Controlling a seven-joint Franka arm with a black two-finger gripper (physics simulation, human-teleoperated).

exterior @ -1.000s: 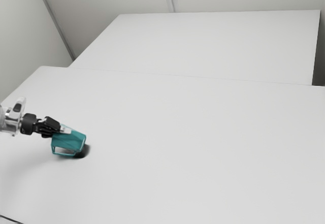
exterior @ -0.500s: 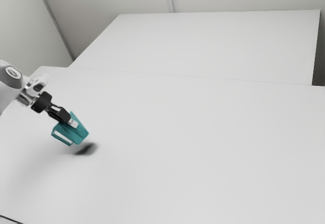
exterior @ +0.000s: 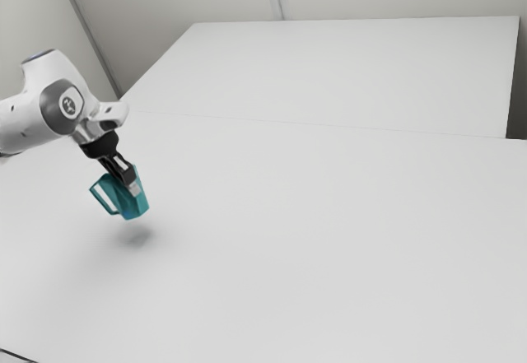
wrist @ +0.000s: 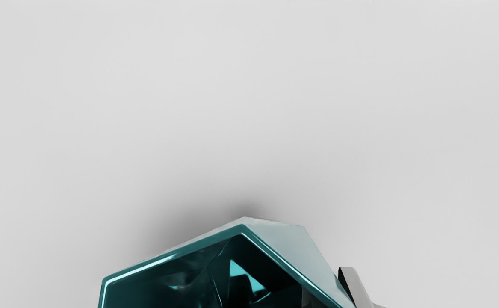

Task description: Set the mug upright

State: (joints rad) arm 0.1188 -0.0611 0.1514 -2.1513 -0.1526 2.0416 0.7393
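Holding the mug (exterior: pixel 134 206) beneath itself, tips closed in on it, your gripper (exterior: pixel 132 185) had lifted it higher off the table (exterior: pixel 329 248), nearer upright than before.

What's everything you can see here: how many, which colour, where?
Mug: one, teal, tilted, held by the gripper above the near table
Shadow: one, grey, beneath the mug
Near table: one, white, foreground
Far surface: one, white, beyond the near table
Walls: two, pale grey, behind and at the exterior view's left
Thin line: one, dark, exterior view's bottom left corner
Arm: one, white and grey, from the exterior view's left
Gripper: one, black, pale tips, at the arm's end
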